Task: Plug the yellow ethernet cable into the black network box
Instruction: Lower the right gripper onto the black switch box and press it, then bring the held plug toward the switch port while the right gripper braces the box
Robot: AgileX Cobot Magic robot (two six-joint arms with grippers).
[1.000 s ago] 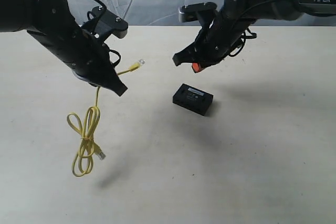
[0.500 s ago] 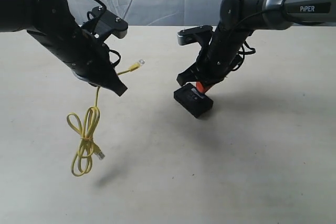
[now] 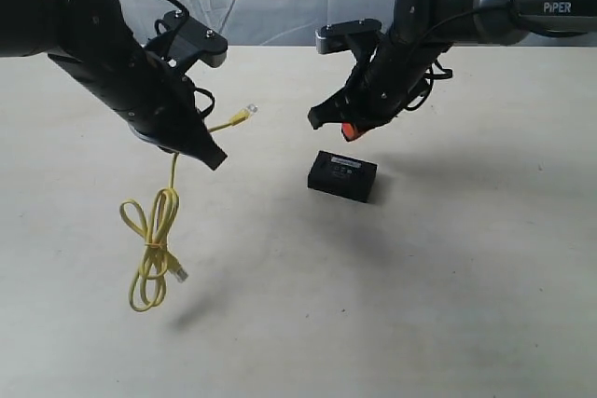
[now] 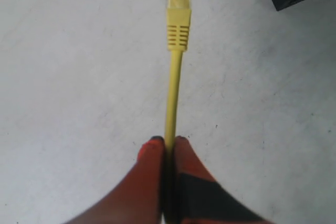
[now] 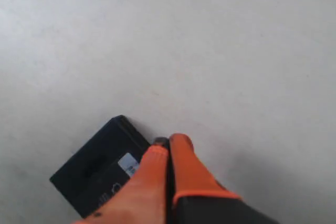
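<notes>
I am holding the yellow ethernet cable [image 4: 175, 93] a little behind its plug [image 3: 244, 116], with the left gripper [image 4: 167, 141] clamped on the cord and the tied loops [image 3: 154, 249] dangling beneath. The plug is pointing past the black network box [image 3: 342, 176], which is lying flat on the table [image 3: 466, 277], well apart from it. The grasp is done; I am judging approach, alignment and insertion all left. The right gripper [image 5: 168, 142] is hovering just above the box, fingers pressed together on nothing. No port is showing in any view, and the left wrist view is cropping the plug's tip and all but a corner of the box.
</notes>
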